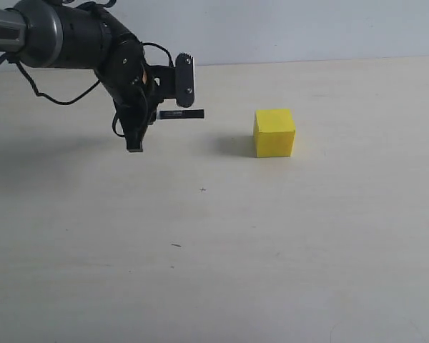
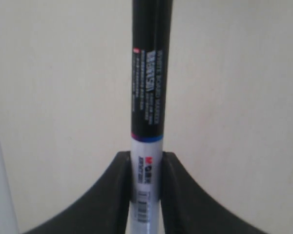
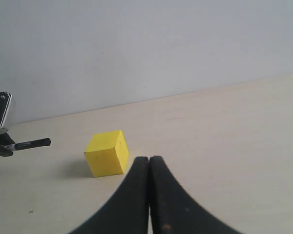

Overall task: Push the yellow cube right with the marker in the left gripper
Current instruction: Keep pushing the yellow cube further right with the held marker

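The yellow cube (image 1: 274,132) rests on the pale table, right of centre in the exterior view; it also shows in the right wrist view as the yellow cube (image 3: 107,153). My left gripper (image 1: 144,114) hangs left of it, shut on the marker (image 1: 181,113), which lies level with its black tip pointing at the cube, a gap between them. Up close, the marker (image 2: 147,112) runs out between both fingers (image 2: 112,195). The marker (image 3: 31,144) also appears left of the cube. My right gripper (image 3: 149,160) is shut on nothing, far from the cube.
The pale table (image 1: 222,257) stretches wide in front of and to the right of the cube. A light wall (image 1: 307,28) closes off the far edge. A black cable (image 1: 53,93) loops under the left arm.
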